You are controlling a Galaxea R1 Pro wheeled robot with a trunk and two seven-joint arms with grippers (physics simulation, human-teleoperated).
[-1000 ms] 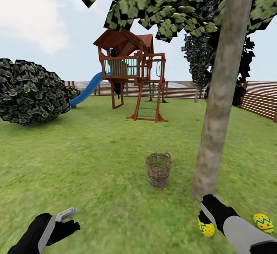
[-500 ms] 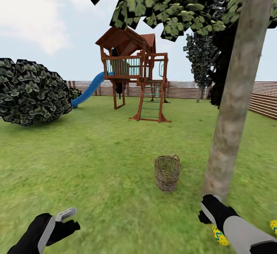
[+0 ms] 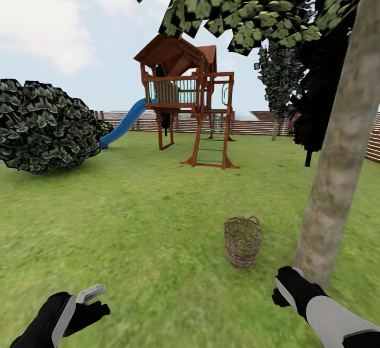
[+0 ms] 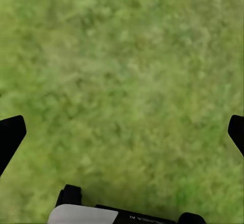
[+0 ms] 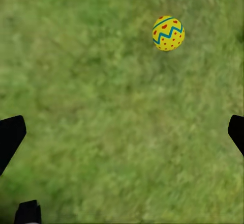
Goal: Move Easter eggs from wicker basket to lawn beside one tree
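The lawn (image 3: 132, 221) is spread wide, w/ the tree (image 3: 338, 179) trunk risen at right and the wicker basket (image 3: 243, 242) stood upright just left of it. Left gripper (image 4: 122, 132) & right gripper (image 5: 122, 132) are seen spread wide, nothing held. Two Easter eggs lie on grass, one of them seen below the right gripper, apart from its fingers.

— How many eggs lie on the grass?
— Two Easter eggs (image 5: 168, 33).
— Baskets, trees?
— One wicker basket (image 3: 243, 242), one pale-trunked tree (image 3: 340, 163).
— Grippers?
— Two: left gripper (image 4: 122, 132), right gripper (image 5: 122, 132).
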